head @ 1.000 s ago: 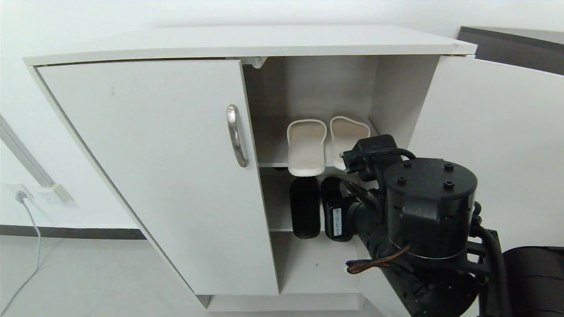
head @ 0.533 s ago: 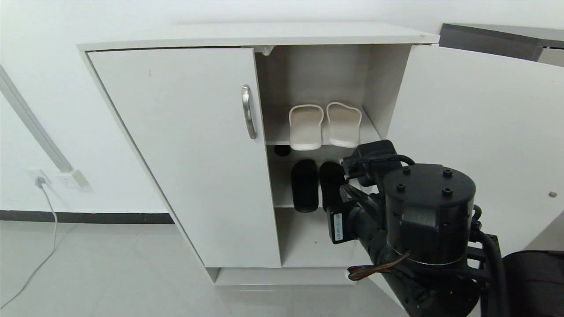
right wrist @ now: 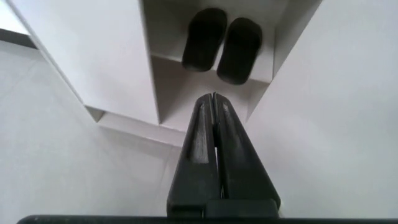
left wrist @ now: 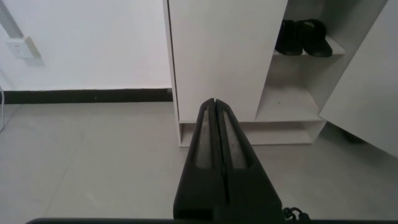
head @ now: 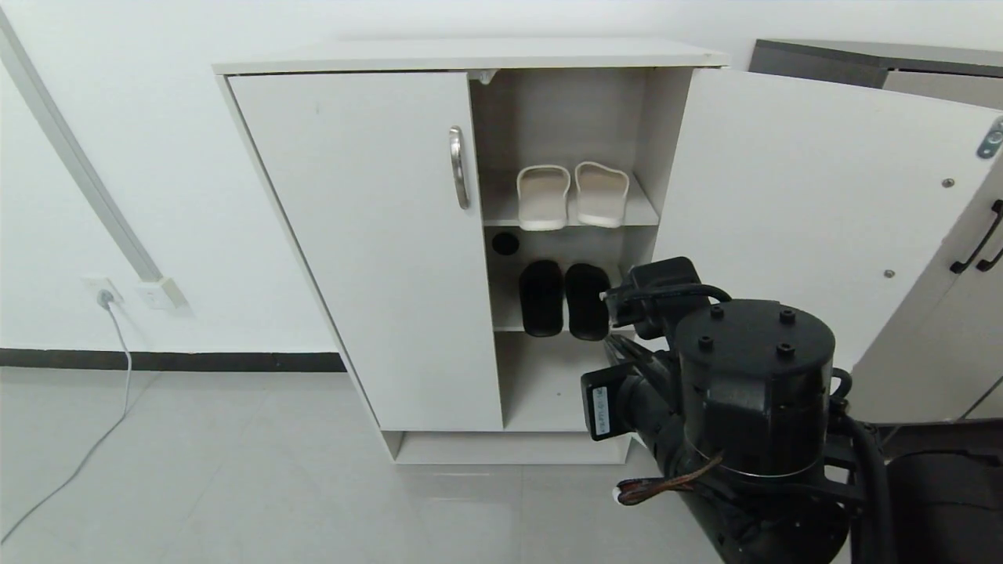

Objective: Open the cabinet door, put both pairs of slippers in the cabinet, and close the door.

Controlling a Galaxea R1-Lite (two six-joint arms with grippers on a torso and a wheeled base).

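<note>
The cabinet's (head: 470, 53) right door (head: 799, 204) is standing open. White slippers (head: 543, 196) are sitting on the upper shelf (head: 646, 213), and black slippers (head: 542, 298) are lying on the shelf below. The left gripper (left wrist: 214, 104) and right gripper (right wrist: 213, 98) are both hanging pressed closed and empty.

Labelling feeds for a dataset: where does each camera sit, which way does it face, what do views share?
Head view: on the head, facing forward and down at the cabinet, right door open; right arm shows.
Left wrist view: on left wrist, facing floor and cabinet base; left gripper, fingers shut.
Right wrist view: on right wrist, facing the black slippers; right gripper, fingers shut.
All three share the black slippers.
</note>
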